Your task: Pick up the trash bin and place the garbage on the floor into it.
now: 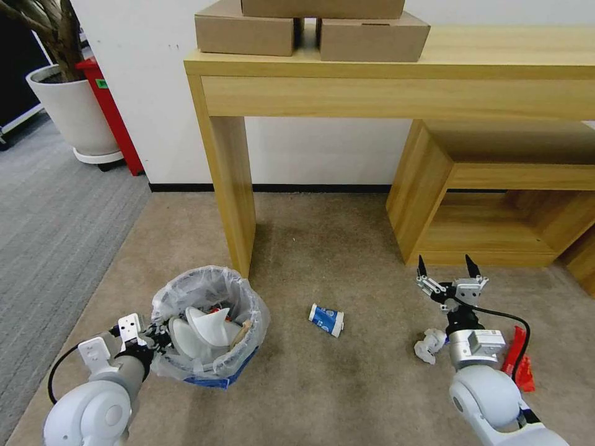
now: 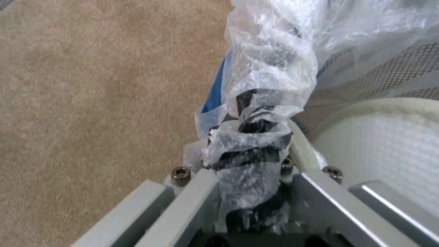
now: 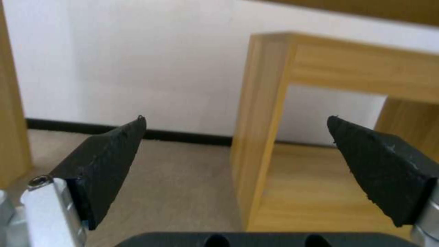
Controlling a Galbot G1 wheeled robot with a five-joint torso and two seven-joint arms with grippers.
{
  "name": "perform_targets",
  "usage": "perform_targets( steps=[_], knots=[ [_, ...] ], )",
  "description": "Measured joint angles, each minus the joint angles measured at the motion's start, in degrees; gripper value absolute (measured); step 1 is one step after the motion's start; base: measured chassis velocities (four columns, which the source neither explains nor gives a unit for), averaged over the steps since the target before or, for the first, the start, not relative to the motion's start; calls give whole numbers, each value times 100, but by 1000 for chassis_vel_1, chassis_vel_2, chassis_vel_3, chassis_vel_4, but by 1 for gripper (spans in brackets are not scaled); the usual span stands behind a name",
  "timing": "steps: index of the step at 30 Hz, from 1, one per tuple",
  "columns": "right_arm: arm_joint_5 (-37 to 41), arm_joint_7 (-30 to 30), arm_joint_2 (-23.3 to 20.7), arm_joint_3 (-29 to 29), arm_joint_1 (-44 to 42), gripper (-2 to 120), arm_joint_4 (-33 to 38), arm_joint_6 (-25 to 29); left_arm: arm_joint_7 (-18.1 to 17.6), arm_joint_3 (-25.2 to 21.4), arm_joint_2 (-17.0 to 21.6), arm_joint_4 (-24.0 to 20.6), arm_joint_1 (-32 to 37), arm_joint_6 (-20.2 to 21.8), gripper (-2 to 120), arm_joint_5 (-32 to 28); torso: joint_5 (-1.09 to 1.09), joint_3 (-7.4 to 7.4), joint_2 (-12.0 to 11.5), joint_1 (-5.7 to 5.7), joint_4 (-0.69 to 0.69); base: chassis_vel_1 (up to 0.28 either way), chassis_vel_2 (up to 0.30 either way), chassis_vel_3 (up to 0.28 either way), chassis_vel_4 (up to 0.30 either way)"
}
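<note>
A: Left tool status?
B: Clamped on the rim of the bin, bag plastic pinched between its fingers. The bin sits on the carpet beside the table leg, already holding litter.
A: Right tool?
B: Fingers spread wide, nothing held, raised above the carpet. A blue-labelled cup lies between bin and right arm; crumpled paper and a red wrapper lie next to that arm.

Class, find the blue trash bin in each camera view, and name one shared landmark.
Head view: trash bin lower left, left end effector gripping its bagged rim.
Left wrist view: its bagged rim close up, pinched by that end effector.
Right wrist view: open right end effector faces the wooden shelf, away from the bin.
Shared landmark: the beige carpet.
</note>
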Motion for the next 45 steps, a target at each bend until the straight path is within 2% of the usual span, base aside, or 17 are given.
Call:
perform_targets(
  steps=[3, 6, 7, 10, 16, 18, 19, 21, 24, 27, 28, 31, 32, 35, 36, 38, 45],
  knots=[
    [340, -15, -126, -146, 89, 100, 4, -209, 0, 8, -35, 4, 8, 0, 0, 30, 0, 0, 0, 0, 0, 0, 0, 0, 0],
    [1007, -22, -457, -596, 354, 100, 2, -902, 1, 10, -101, 9, 12, -1, 0, 54, -1, 0, 0, 0, 0, 0, 0, 0, 0],
    [1007, -22, -457, -596, 354, 100, 2, -902, 1, 10, -101, 9, 12, -1, 0, 54, -1, 0, 0, 0, 0, 0, 0, 0, 0],
    [1665, 43, -843, -1290, 882, 100, -65, -1760, 7, 6, -187, 39, -4, -18, 0, 92, 0, 0, -1, 1, 1, 0, 0, 0, 0],
    [2257, 111, -1045, -1833, 1400, 100, -202, -2330, 16, 13, -290, 53, -6, -32, 0, 142, 1, 0, -1, 1, 2, 0, 0, 0, 0],
    [2806, 235, -1100, -2073, 1688, 100, -232, -3035, 28, 14, -343, 90, 3, -54, 0, 182, 1, 1, -1, 1, 1, 0, 0, 0, 0],
    [2806, 235, -1100, -2073, 1688, 100, -232, -3035, 28, 14, -343, 90, 3, -54, 0, 182, 1, 1, -1, 1, 1, 0, 0, 0, 0],
    [3249, 226, -1149, -2248, 1950, 100, -244, -3890, 46, 14, -362, 122, 15, -82, 0, 236, -2, 0, -1, 1, -1, 0, 0, 0, 0],
    [3430, 218, -1139, -2365, 2112, 100, -295, -4223, 59, 14, -373, 123, 22, -85, 0, 244, 0, 0, -1, 1, 0, 0, 0, 0, 0],
    [3722, -80, -1037, -2925, 2796, 100, -632, -5180, 70, -2, -424, 126, 31, -110, 0, 274, 0, 1, -1, 1, 1, 0, 0, 0, 0],
    [3722, -80, -1037, -2925, 2796, 100, -632, -5180, 70, -2, -424, 126, 31, -110, 0, 274, 0, 1, -1, 1, 1, 0, 0, 0, 0],
    [3527, -372, -922, -3591, 3516, 100, -1117, -5293, 73, -24, -472, 124, 43, -135, 0, 300, 0, 1, -1, 1, 1, 0, 0, 0, 0],
    [3527, -372, -922, -3591, 3516, 100, -1117, -5293, 73, -24, -472, 124, 43, -135, 0, 300, 0, 1, -1, 1, 1, 0, 0, 0, 0],
    [3255, -678, -868, -4248, 4117, 100, -1557, -5293, 77, -52, -509, 130, 51, -154, 0, 336, -1, 1, -1, 1, 2, 0, 0, 0, 0],
    [3255, -678, -868, -4248, 4117, 100, -1557, -5293, 77, -52, -509, 130, 51, -154, 0, 336, -1, 1, -1, 1, 2, 0, 0, 0, 0],
    [2988, -935, -786, -4648, 4436, 100, -1938, -5281, 80, -56, -549, 157, 43, -170, 0, 376, 0, 1, -1, 1, 1, 0, 0, 0, 0],
    [2571, -1315, -586, -5533, 4941, 100, -2678, -4959, 96, -65, -688, 211, 31, -202, 0, 492, -1, 1, -1, 1, 0, 0, 0, 0, 0]
  ],
)
